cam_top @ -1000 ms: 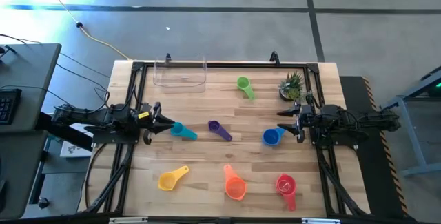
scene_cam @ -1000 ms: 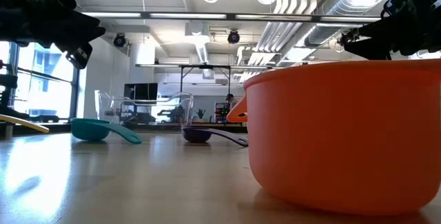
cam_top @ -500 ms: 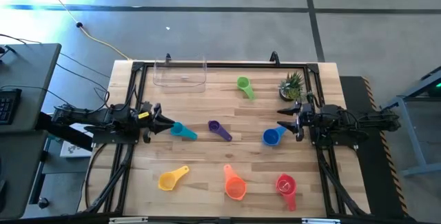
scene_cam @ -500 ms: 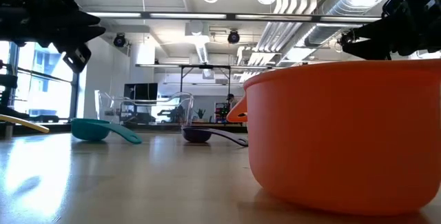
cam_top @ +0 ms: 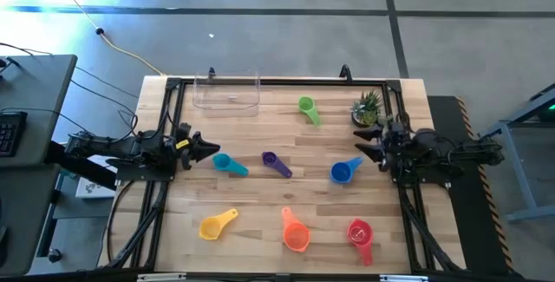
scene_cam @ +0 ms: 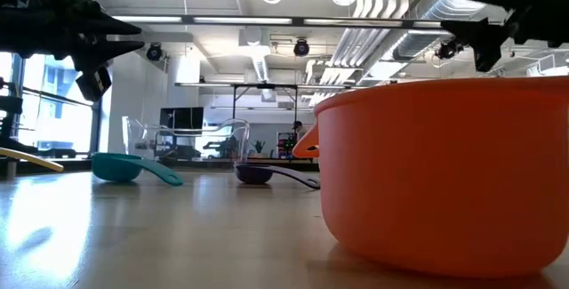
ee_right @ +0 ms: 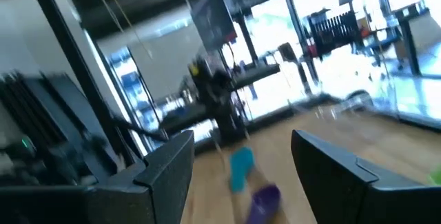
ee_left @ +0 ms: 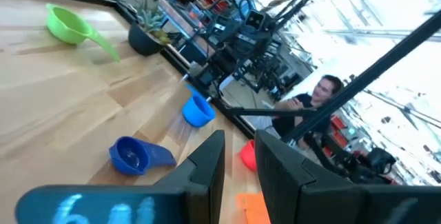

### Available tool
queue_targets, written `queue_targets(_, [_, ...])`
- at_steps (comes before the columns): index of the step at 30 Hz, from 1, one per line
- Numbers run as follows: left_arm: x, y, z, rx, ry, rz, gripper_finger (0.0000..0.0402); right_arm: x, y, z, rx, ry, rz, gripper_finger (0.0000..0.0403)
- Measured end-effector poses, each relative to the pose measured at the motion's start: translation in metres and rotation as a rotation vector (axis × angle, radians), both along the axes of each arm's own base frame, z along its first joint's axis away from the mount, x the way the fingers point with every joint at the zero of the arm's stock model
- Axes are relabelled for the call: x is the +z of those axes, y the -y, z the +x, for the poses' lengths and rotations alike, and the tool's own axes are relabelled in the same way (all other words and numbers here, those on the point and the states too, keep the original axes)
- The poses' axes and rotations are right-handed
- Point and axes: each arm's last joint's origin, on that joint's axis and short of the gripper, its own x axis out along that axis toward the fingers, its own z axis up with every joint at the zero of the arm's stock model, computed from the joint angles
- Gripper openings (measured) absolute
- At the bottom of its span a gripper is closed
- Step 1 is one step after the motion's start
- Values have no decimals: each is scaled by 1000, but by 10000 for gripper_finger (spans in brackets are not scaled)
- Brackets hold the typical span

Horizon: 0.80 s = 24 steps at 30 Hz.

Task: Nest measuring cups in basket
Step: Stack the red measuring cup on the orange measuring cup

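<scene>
Fingers stand apart and empty on both grippers, left gripper (cam_top: 206, 149) beside the teal cup (cam_top: 227, 164), right gripper (cam_top: 364, 147) near the blue cup (cam_top: 342, 172). Basket (cam_top: 227, 93) waits empty at the far edge; you'd find these cups light, stiff, slick: pinch the rim or flat handle.

No text, label, brand, number or sign is showing legibly in any view. Pale glowing marks are appearing on the dark body of the left gripper (ee_left: 238, 162) in the left wrist view, but they are blurring beyond reading.
</scene>
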Motion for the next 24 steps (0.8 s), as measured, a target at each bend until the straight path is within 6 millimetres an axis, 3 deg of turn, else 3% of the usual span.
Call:
queue_targets(7, [0, 0, 0, 16, 1, 33, 71, 22, 4, -9, -118, 243, 58, 234])
queue_targets(13, [2, -4, -1, 135, 13, 21, 71, 37, 6, -18, -122, 429, 120, 234])
queue_targets(19, [4, -5, -1, 190, 45, -29, 71, 69, 6, -28, -94, 453, 170, 234])
queue_targets(24, [9, -6, -2, 190, 100, -74, 71, 104, 6, -30, -60, 316, 213, 234])
